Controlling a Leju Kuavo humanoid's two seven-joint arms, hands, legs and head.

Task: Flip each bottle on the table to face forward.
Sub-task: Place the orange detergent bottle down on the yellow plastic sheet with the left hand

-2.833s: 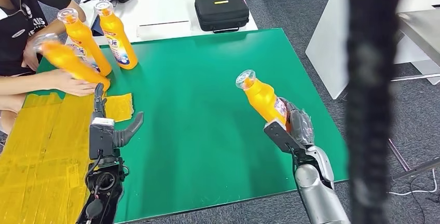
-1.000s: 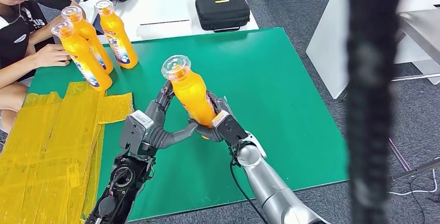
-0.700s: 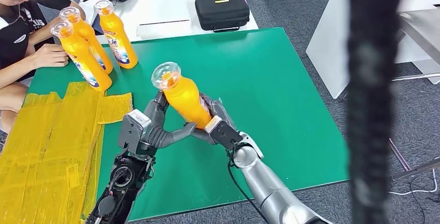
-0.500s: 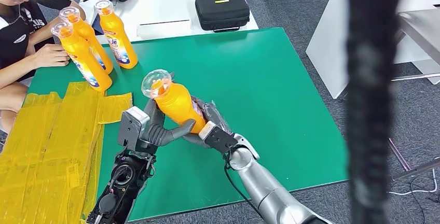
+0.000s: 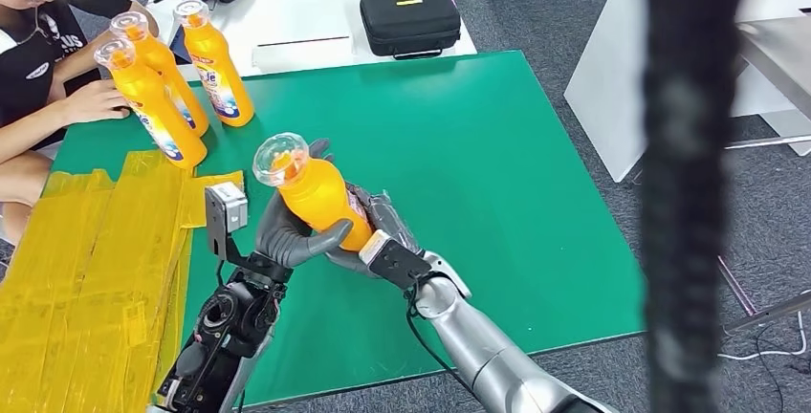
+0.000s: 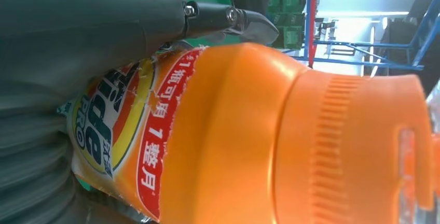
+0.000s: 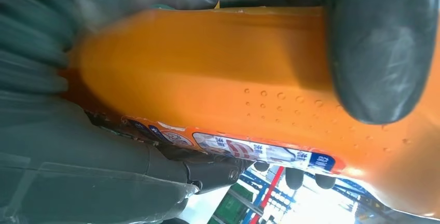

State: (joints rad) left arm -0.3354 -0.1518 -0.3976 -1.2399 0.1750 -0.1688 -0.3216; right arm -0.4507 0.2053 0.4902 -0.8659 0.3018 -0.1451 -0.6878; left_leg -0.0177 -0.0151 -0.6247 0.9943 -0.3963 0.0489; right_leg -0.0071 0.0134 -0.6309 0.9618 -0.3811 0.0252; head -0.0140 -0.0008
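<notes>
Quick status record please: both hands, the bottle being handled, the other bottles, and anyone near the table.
left hand: wrapped around the held bottle's body
right hand: grips the same bottle low down
held bottle: orange, clear cap, tilted, above the green table
other bottles: three upright at the table's far left corner
person: seated there, hand beside those bottles

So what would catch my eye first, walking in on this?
Probably the orange bottle held tilted above the green table, the left hand and right hand both wrapped around it. Next, three more orange bottles standing at the table's far left corner, where a seated person's hand rests beside them.
</notes>
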